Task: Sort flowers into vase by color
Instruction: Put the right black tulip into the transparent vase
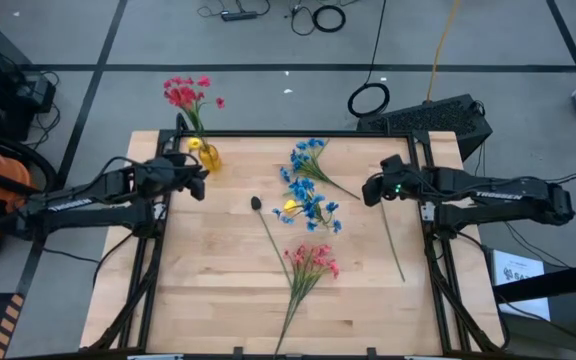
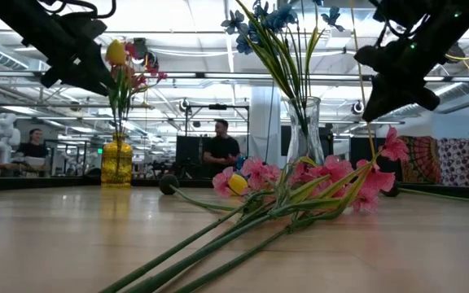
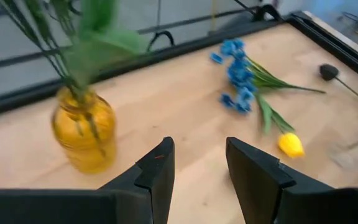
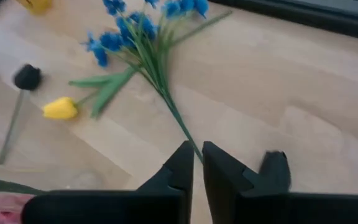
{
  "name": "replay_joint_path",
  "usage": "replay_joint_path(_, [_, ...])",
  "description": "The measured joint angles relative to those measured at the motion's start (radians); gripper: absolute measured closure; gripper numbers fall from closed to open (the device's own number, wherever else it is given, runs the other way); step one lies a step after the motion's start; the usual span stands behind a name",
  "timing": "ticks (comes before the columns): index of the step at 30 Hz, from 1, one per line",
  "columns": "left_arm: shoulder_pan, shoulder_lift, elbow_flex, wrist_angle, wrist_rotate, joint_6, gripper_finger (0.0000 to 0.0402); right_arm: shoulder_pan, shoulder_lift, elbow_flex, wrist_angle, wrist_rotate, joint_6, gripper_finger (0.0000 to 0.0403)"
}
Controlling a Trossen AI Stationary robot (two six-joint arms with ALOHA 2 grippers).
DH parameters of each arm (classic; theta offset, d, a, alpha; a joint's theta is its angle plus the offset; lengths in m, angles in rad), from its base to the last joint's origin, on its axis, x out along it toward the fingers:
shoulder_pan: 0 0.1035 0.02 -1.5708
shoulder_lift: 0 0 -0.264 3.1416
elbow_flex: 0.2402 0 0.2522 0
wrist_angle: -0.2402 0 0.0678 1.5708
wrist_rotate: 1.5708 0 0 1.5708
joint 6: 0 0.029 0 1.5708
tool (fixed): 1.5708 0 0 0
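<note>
The wooden table (image 1: 218, 300) carries the yellow vase (image 1: 208, 157) at its far left, red flowers (image 1: 183, 95) already in it. Blue flowers (image 1: 308, 185) lie mid-table, pink flowers (image 1: 311, 262) nearer. The left gripper (image 3: 197, 168) hovers by the vase, fingers apart. The right gripper (image 4: 196, 163) is shut and empty above a thin green stem (image 1: 393, 240) — light, whippy, best held low on the stalk.
</note>
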Motion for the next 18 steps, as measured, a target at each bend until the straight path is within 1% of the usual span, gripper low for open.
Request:
replay_joint_path(3, [-0.038,0.01,0.0,-0.002,0.004,-0.033,0.0252,0.0,0.008,0.0,-0.041,-0.009,0.056,0.0353])
replay_joint_path(8, [-0.117,0.06,0.0,-0.002,0.01,-0.084,0.0252,-0.017,0.04,0.0,-0.101,-0.076,0.108,0.0306])
replay_joint_path(11, [-0.172,0.109,0.0,-0.002,0.018,-0.097,0.0252,-0.03,0.08,0.0,-0.141,-0.085,0.133,0.0275])
replay_joint_path(13, [-0.205,0.143,0.0,-0.001,0.018,-0.14,0.0252,-0.045,0.115,0.0,-0.157,-0.11,0.146,0.0258])
replay_joint_path(18, [-0.289,0.223,0.0,0.012,0.018,-0.228,0.0252,-0.084,0.209,0.0,-0.198,-0.153,0.141,0.0233])
